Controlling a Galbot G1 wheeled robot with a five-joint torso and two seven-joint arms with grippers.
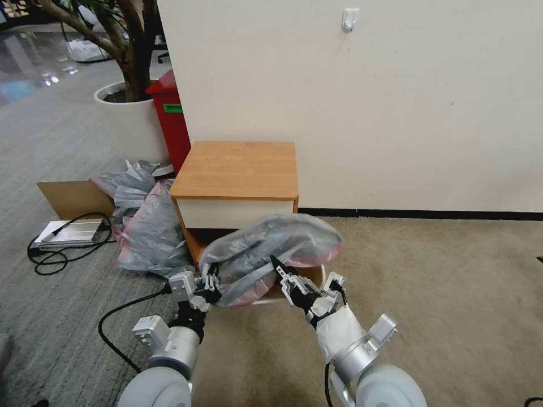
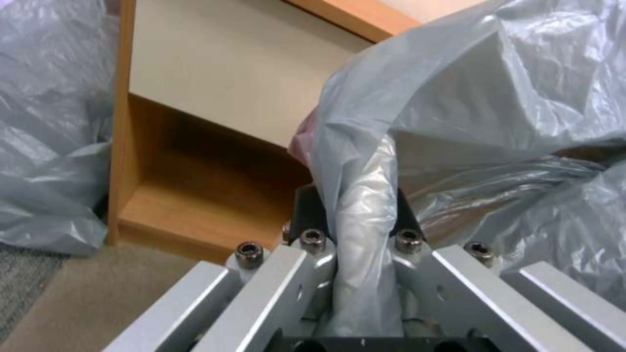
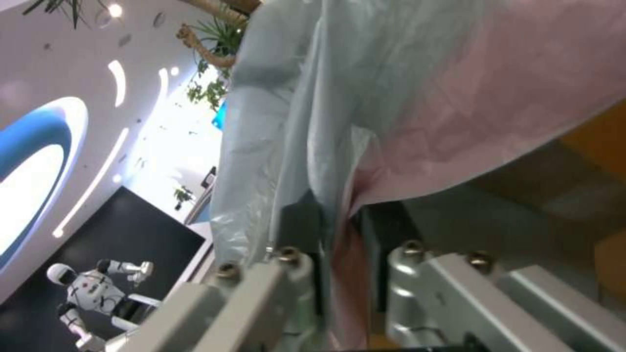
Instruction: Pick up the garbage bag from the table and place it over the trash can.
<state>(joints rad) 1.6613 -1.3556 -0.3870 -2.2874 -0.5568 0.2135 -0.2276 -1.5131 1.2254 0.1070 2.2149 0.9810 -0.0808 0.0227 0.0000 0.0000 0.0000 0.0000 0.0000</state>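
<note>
Garbage bag point(image 1: 271, 249): stretched between both hands, held up in front of the bench's lower shelf, over the trash can; pink-red rim facing down.
Left hand point(image 1: 210, 287): at the bag's 8 o'clock edge, fingers point(image 2: 306, 215) closed on a gathered fold of grey plastic.
Right hand point(image 1: 283, 271): at the bag's 5 o'clock edge, fingers point(image 3: 301, 220) clamped on the rim.
Bench point(image 1: 237, 169): at 12 o'clock beyond the bag, top bare.
Trash can point(image 1: 317, 278): mostly hidden beneath the bag, cream rim showing at 4 o'clock.
Heap of grey bags point(image 1: 147, 226): on the floor at the bench's 9 o'clock.

Garbage bag point(image 1: 271, 243): translucent grey, pink-red rim. Bench point(image 1: 237, 169): orange-brown top, white drawer front. Tall bin point(image 1: 172, 121): red, green label. Carpet point(image 1: 441, 294): beige.
</note>
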